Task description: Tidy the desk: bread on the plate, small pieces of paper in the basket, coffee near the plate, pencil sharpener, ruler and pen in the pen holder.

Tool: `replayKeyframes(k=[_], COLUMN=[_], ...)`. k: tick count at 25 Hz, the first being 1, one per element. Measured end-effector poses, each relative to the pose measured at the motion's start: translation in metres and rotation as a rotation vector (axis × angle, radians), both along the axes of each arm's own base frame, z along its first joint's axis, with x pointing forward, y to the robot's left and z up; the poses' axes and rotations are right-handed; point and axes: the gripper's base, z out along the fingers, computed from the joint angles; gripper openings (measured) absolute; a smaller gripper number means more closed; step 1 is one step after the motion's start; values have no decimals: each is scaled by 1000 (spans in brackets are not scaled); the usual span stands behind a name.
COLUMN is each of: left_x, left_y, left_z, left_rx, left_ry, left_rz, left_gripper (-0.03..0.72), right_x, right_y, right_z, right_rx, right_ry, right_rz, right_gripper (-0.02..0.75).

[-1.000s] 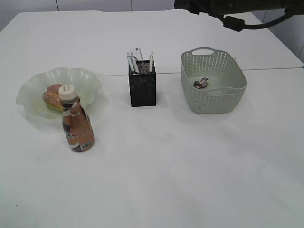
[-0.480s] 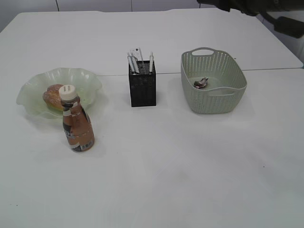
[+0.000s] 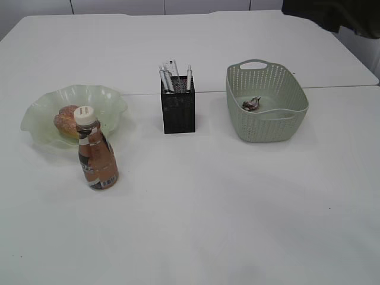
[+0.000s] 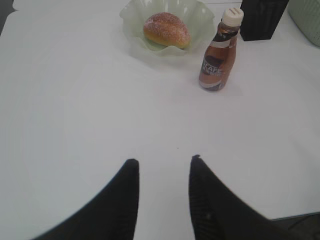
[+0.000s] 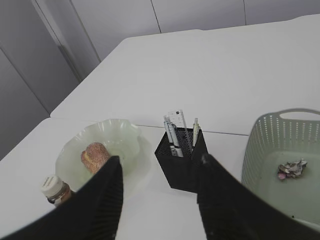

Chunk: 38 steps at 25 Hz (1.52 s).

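- Bread (image 3: 66, 119) is being carried by the plate (image 3: 107, 98) at the left of the desk (image 3: 237, 225), and the coffee (image 3: 95, 155) is being kept upright just in front of that plate.
- Paper scrap (image 3: 252, 103) is being held inside the basket (image 3: 267, 127) at the right; pens and the ruler (image 5: 178, 121) are being held upright in the pen holder (image 3: 178, 110), between plate and basket.
- No loose thing is being shown on the desk, so the tidying is being judged complete.
- Left gripper (image 4: 162, 165) is being held partly open and empty, with the coffee lying ahead and to the right of its jaws.
- Right gripper (image 5: 160, 165) is being held about half open and empty, high above, with the pen holder seen between its jaws.
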Motion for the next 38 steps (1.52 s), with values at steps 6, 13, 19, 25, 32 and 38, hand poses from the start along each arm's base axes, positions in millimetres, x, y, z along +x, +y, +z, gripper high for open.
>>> replayKeyframes(k=[6,13,19,25,32,38], left_x=[-4,3,8,10,9,9], left_y=[0,-2,-3,-5,-7,-7], left_z=[-17,-31,-34,-34,-34,-34], left_rx=[-4,-5,-15,-26,-48,-48], left_ry=[8,62,45,35,38,38], left_rz=[-5,-11,-17,-24,-41,-41], left_gripper=[254,254,254,244,241,241], right_x=[-21,-45,-62,-75,-92,-96], right_y=[-5,-11,-15,-19,-21,-22], right_z=[1,2,-2,-11,-21,-21], right_rx=[5,11,14,12,13,16], right_ry=[-22,-54,-66,-63,-61,-68], right_rz=[0,0,0,1,17,23], right_gripper=[358,357,358,358,358,358])
